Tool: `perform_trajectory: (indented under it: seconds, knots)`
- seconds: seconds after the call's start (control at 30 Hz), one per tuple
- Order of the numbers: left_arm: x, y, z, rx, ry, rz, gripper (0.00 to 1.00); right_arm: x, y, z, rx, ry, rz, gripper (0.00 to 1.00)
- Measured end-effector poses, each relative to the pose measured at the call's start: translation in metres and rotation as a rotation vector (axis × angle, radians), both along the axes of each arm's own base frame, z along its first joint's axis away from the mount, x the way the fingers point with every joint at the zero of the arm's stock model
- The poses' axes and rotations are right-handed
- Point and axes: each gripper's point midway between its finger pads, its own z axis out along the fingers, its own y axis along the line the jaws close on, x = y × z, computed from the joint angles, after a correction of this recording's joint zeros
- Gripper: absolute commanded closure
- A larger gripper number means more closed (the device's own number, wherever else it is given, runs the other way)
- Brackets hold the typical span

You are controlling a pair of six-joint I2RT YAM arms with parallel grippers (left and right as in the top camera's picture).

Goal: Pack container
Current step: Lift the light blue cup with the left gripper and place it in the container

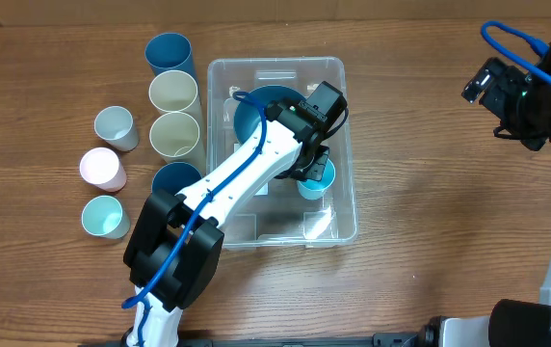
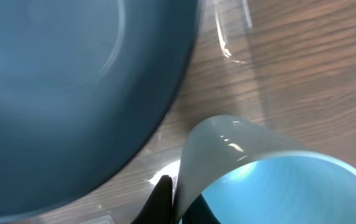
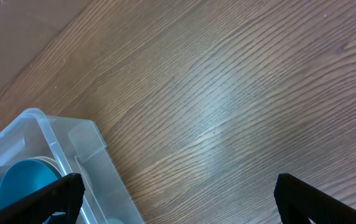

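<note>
The left claw (image 1: pixel 311 172), pinched shut on the small light blue plastic cup (image 1: pixel 318 183) inside the big clear plastic bin (image 1: pixel 351 198), could let it slip and tip

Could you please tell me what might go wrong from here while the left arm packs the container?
The left fingers pinch only the rim of the light blue cup, so it may slip or topple on release.
That cup is close beside the blue bowl in the container and could bump it.
The arm passes over a dark blue cup outside and may knock it withdrawing.
</note>
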Motion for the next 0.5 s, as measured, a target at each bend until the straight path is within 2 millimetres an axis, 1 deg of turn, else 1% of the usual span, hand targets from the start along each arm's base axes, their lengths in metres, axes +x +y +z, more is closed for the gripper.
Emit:
perform_trajectory:
  seconds: [0.13,0.33,0.43,0.5]
  knots:
    - [0.003,0.002,0.0,0.011,-0.015,0.003,0.89,0.0,0.0,0.0,0.001,0.0,-0.001,0.0]
    - [0.002,0.004,0.004,0.022,-0.012,0.004,0.84,0.0,0.0,0.0,0.0,0.0,-0.001,0.0]
    - [0.002,0.004,0.022,0.025,-0.009,0.004,0.8,0.0,0.0,0.0,0.0,0.0,-0.001,0.0]
    - [0.002,0.004,0.042,0.021,-0.013,0.005,0.76,0.0,0.0,0.0,0.0,0.0,-0.001,0.0]
